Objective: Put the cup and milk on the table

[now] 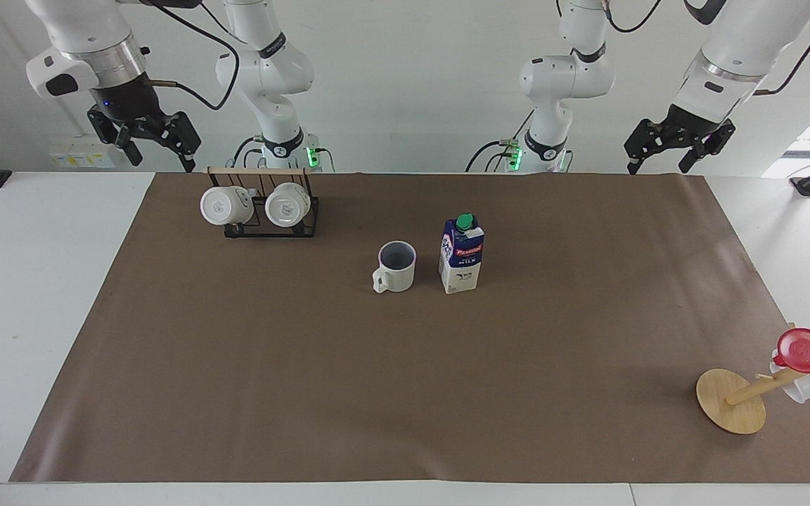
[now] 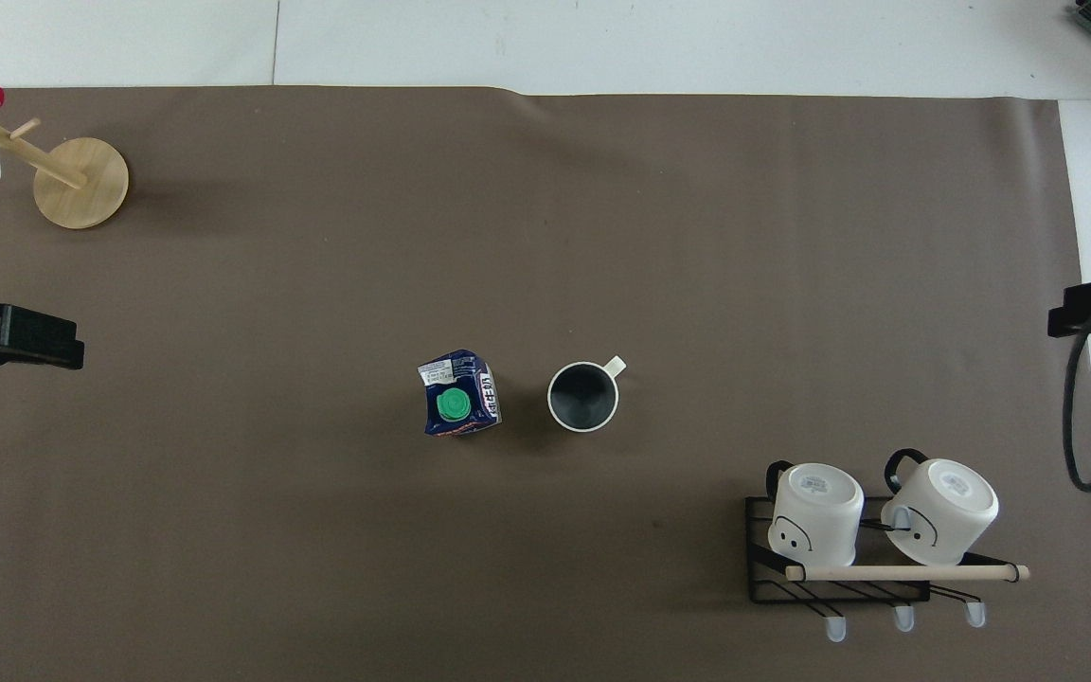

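Honestly, our speckled cream mug sits just beside the tall blue-and-white milk carton, so our spread-open left gripper or right gripper, both empty, could topple one.

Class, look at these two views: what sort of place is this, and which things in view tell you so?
Most likely a robotics lab set up as a mock kitchen table. A plain white table carries a brown paper mat, two robot arms wait with the left gripper and right gripper raised, and a cup stands beside a milk carton.
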Tool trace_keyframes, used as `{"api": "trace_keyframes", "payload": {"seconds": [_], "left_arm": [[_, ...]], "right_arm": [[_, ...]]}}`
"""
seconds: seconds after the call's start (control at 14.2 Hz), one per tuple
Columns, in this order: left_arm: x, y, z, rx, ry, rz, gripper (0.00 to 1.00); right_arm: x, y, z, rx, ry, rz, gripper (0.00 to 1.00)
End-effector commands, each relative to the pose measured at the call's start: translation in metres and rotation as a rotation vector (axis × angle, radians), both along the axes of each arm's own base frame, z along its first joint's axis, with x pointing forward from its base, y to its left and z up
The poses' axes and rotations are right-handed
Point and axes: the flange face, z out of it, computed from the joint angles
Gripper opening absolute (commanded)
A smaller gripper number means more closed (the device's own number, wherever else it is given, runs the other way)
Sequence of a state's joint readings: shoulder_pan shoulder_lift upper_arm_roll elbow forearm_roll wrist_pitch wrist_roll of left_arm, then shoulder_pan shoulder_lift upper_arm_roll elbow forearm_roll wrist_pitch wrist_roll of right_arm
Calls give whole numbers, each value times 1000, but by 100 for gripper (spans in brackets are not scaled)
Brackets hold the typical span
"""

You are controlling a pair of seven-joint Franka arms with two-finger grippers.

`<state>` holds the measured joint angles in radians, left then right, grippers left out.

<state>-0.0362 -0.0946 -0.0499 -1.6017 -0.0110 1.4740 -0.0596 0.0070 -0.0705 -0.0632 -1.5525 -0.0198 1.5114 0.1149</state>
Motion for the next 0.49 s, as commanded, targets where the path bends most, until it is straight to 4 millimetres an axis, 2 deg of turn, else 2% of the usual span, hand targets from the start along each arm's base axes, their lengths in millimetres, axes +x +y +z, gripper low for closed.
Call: {"api": "trace_keyframes", "payload": {"seconds": [0.0, 0.42], "left_arm": [[-9, 2, 3, -17, 11, -33, 100], [-10, 3, 4, -17, 9, -33, 100]], "right_arm": [[-1, 1, 3, -15, -11, 7, 100], [-3, 1, 1, -8, -5, 23, 100]]}}
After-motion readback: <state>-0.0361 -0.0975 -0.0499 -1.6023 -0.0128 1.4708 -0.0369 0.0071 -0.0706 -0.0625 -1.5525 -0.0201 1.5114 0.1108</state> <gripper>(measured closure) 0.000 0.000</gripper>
